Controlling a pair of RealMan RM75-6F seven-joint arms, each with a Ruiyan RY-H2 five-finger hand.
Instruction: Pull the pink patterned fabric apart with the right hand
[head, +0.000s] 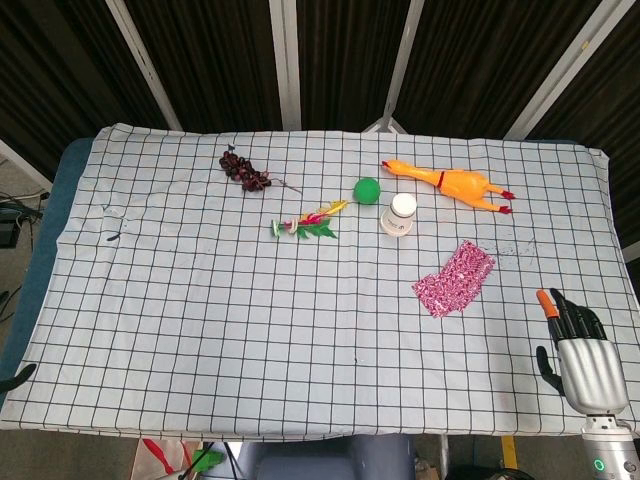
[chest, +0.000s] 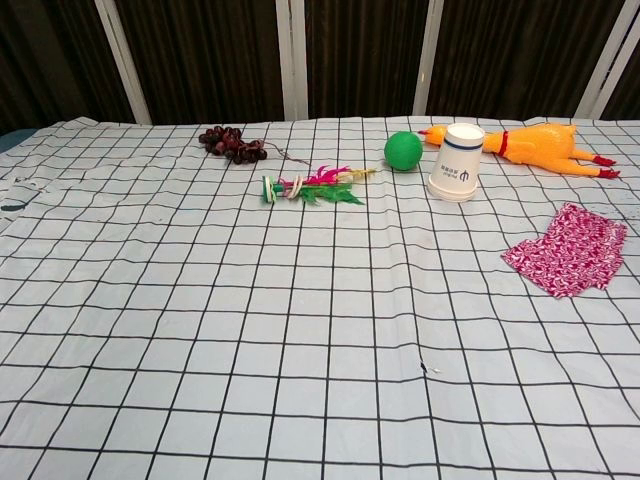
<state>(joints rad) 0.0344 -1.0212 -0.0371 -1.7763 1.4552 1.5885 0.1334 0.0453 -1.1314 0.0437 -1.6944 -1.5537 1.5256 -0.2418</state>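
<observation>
From the head view, the pink patterned fabric (head: 455, 279) lies flat as a crumpled, speckled oblong on the checked tablecloth (head: 200, 330), just below and right of the upturned white paper cup (head: 400, 215). The right hand (head: 580, 355), metal-backed with dark fingers, hovers empty beyond the fabric's lower right, fingers parted and upright. In the chest view, the fabric (chest: 567, 249) lies right of the cup (chest: 457, 162), near a glossy rubber chicken (chest: 540, 146).

Head view high above the near edge, looking steeply down over whole checked tablecloth (head: 200, 330), chest view low and closer, facing across it toward dark curtains (chest: 200, 50), both sharing paper cup (head: 401, 214) (chest: 457, 161).
</observation>
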